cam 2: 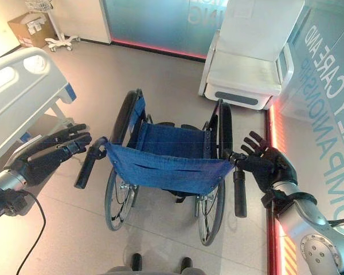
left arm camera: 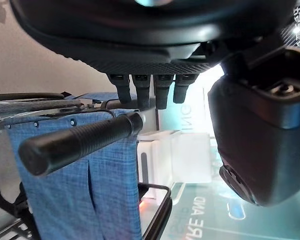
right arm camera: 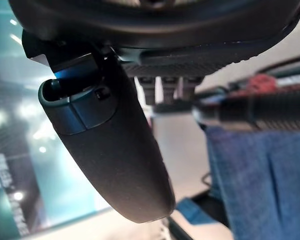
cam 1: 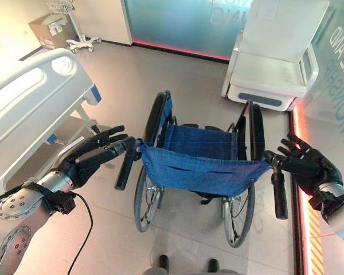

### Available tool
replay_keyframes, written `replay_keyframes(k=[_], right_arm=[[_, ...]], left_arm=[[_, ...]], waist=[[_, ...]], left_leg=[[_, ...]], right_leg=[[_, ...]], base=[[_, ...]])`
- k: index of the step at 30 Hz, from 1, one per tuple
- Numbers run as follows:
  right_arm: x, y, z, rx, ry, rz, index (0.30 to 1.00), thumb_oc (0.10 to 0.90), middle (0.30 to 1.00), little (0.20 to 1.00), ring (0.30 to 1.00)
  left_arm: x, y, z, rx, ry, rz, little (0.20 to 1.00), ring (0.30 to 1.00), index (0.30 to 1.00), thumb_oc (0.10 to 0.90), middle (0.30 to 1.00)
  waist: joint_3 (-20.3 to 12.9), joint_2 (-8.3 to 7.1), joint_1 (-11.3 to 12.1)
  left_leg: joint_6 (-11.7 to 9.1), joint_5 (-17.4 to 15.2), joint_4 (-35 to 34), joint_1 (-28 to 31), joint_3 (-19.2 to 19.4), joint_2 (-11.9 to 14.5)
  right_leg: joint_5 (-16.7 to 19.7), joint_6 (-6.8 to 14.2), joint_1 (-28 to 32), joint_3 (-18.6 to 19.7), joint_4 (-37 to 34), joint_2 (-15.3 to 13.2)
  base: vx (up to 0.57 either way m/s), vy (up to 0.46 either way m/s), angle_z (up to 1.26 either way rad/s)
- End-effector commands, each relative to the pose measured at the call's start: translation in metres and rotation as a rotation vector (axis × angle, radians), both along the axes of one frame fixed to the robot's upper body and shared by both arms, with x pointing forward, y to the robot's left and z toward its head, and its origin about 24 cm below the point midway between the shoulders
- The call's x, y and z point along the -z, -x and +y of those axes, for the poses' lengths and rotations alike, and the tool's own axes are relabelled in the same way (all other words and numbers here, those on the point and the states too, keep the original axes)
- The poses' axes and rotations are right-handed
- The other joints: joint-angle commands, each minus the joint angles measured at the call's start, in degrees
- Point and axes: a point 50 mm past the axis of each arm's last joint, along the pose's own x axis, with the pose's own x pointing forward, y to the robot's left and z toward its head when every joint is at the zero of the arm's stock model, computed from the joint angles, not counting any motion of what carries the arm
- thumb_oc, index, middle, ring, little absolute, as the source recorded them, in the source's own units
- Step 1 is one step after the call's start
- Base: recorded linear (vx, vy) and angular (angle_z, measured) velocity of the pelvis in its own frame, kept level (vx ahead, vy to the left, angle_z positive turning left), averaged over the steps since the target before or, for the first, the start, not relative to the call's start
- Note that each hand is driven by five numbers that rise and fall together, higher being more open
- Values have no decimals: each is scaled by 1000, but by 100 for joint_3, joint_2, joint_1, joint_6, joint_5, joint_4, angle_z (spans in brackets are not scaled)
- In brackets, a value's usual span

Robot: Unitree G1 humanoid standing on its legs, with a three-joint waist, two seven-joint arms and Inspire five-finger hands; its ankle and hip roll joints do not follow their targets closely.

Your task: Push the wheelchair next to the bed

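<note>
A wheelchair (cam 1: 203,166) with a blue cloth seat and backrest stands in the middle of the floor, its back toward me. My left hand (cam 1: 97,152) is open, fingers stretched beside the left push handle (cam 1: 126,166), which passes close under the fingers (left arm camera: 145,90). My right hand (cam 1: 307,163) is open too, spread just right of the right push handle (cam 1: 279,192); the black grip (right arm camera: 260,112) runs near its fingers. The white hospital bed (cam 1: 28,109) stands to the left of the wheelchair.
A white reclining chair (cam 1: 275,63) stands at the back right against a teal glass wall. A cardboard box (cam 1: 51,31) and a wheeled stand (cam 1: 80,40) sit at the back left. An orange floor strip (cam 1: 301,172) runs along the right wall.
</note>
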Motion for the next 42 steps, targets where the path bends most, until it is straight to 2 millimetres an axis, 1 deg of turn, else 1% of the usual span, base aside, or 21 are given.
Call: replay_keyframes(k=[1,4,6,7,8,9,11,15,17,18,20,23,27,30,33,35,36,42], right_arm=[[-47,-6,12,-122,126,-217,900,800,900,900,900],[-42,-3,7,-104,179,-171,900,800,900,900,900],[-41,-3,3,-78,221,-164,900,800,900,900,900],[-43,-3,0,-61,257,-167,900,800,900,900,900],[-44,-3,0,-59,266,-167,900,800,900,900,900],[-48,-3,-2,-63,284,-164,900,800,900,900,900],[-52,-3,-3,-77,289,-158,900,800,900,900,900],[-50,-3,-5,-80,306,-137,900,800,900,900,900],[-47,-1,-11,-33,364,-122,900,800,900,900,900],[-47,-1,-11,-33,364,-122,900,800,900,900,900],[-48,0,-17,11,436,-113,900,800,900,900,900],[-53,0,-20,18,494,-95,900,800,900,900,900],[-49,-4,-17,-20,473,-49,900,800,900,900,900],[-40,-3,-15,-41,457,0,900,800,900,900,900],[-27,0,-17,-6,471,46,900,800,900,900,900],[-26,1,-23,51,532,54,900,800,900,900,900],[-25,0,-23,56,532,56,900,800,900,900,900],[-19,-4,-18,2,432,105,900,800,900,900,900]], left_arm=[[-29,-4,-11,93,-54,-96,900,900,900,800,900],[-25,-2,-10,97,-70,-67,900,900,900,800,900],[-27,-2,-5,55,-177,-91,900,900,900,800,900],[-29,-1,-1,39,-243,-102,900,900,900,800,900],[-30,-1,1,34,-262,-105,900,900,900,800,900],[-36,-1,5,21,-318,-118,900,900,900,800,900],[-43,1,10,25,-350,-124,900,900,900,800,900],[-46,2,13,44,-337,-114,900,900,900,800,900],[-44,4,13,55,-332,-89,900,900,900,800,900],[-44,4,13,55,-332,-89,900,900,900,800,900],[-44,4,11,70,-344,-64,900,900,900,800,900],[-46,4,10,67,-370,-57,900,900,900,800,900],[-46,2,12,71,-393,-40,900,900,900,800,900],[-41,2,10,83,-368,-29,900,900,900,800,900],[-33,3,6,103,-331,-13,900,900,900,800,900],[-30,3,3,106,-315,-4,900,900,900,800,900],[-30,2,2,105,-313,-3,900,900,900,800,900],[-29,-3,-1,89,-281,-5,900,900,900,800,900]], waist=[[-342,73,-42],[-332,81,-64],[-327,92,-68],[-326,95,-72],[-324,96,-75],[-317,100,-77],[-308,105,-74],[-298,119,-78],[-305,135,-89],[-306,135,-88],[-309,146,-106],[-285,157,-115],[-272,162,-118],[-272,164,-114],[-250,175,-116],[-242,181,-122],[-237,182,-122],[-182,168,-117]], left_leg=[[-185,-136,19,-147,211,97],[-185,-129,19,-142,216,94],[-183,-125,19,-146,227,97],[-183,-122,19,-149,226,95],[-182,-121,19,-149,223,93],[-185,-117,19,-152,221,93],[-189,-120,19,-154,206,92],[-198,-119,19,-158,204,94],[-199,-119,19,-162,212,90],[-199,-119,19,-162,212,90],[-197,-123,19,-166,219,87],[-193,-123,19,-160,231,92],[-196,-121,19,-145,211,86],[-192,-123,19,-136,204,83],[-188,-120,19,-135,195,86],[-186,-116,19,-141,193,90],[-183,-116,19,-142,192,90],[-184,-120,19,-144,168,86]], right_leg=[[292,178,-217,-16,6,-94],[301,185,-219,-5,6,-92],[304,186,-224,-4,6,-92],[301,189,-222,4,6,-91],[301,190,-221,9,6,-90],[299,186,-222,20,6,-86],[292,184,-220,36,6,-83],[290,186,-218,37,6,-87],[287,194,-220,33,6,-93],[287,194,-221,33,6,-93],[288,206,-231,42,6,-94],[290,210,-226,52,6,-90],[286,205,-207,72,6,-84],[281,207,-197,69,6,-83],[279,207,-195,69,6,-84],[281,209,-199,74,6,-82],[280,208,-200,76,6,-79],[285,215,-197,81,6,-79]], base=[[0,0,0],[0,0,0],[0,0,0],[0,0,0],[0,0,0],[0,0,0],[-5,7,-7],[-5,4,-3],[0,0,0],[0,0,0],[0,0,0],[0,0,0],[0,0,0],[0,0,0],[0,0,0],[0,0,0],[0,0,0],[0,0,0]])
